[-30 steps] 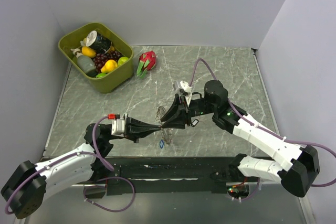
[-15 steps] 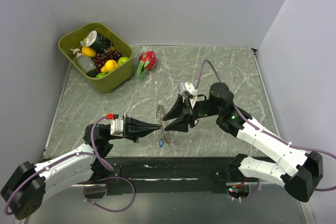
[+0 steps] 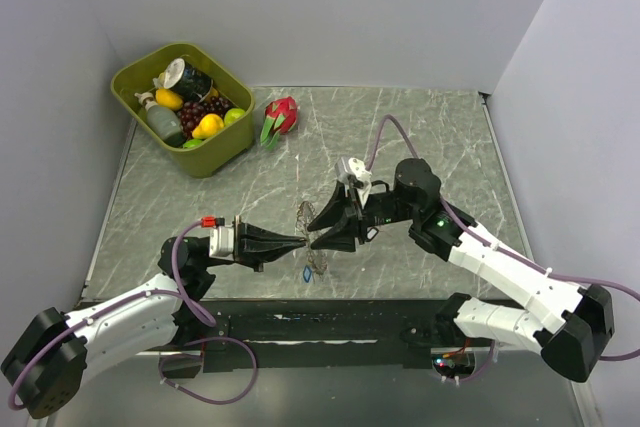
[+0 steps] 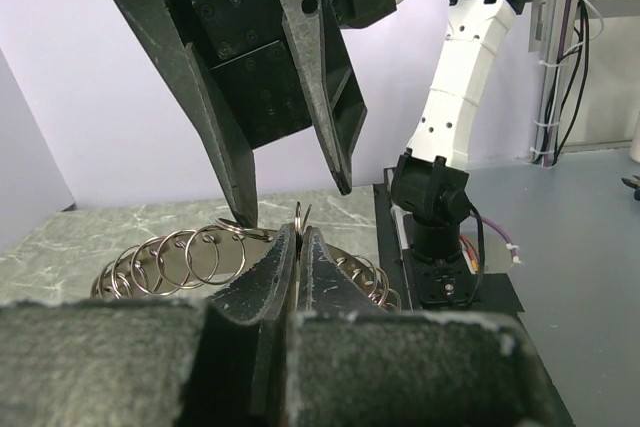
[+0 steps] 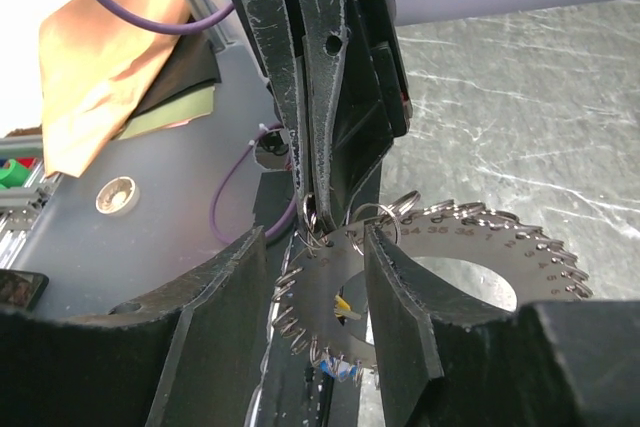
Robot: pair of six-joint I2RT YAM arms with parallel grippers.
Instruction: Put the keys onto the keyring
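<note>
The keyring (image 5: 470,247) is a silvery numbered disc fringed with small split rings, held upright over the table; it is also visible in the top view (image 3: 307,219) and the left wrist view (image 4: 180,257). My left gripper (image 4: 298,232) (image 3: 300,240) is shut on one split ring at its rim. My right gripper (image 5: 320,237) (image 3: 322,228) is open, one finger on each side of the left fingertips (image 5: 312,187). A blue-tagged key (image 5: 340,369) (image 3: 307,273) hangs from the keyring's lower rim. Other keys are out of view.
A green bin (image 3: 232,147) of fruit and bottles stands at the back left, with a dragon fruit (image 3: 281,115) beside it. The grey marble table (image 3: 430,127) ends at a dark strip by the arm bases.
My right gripper has opened wider beside the keyring's edge, and its wrist has shifted slightly right. The left gripper has stayed shut on the ring, unmoved.
</note>
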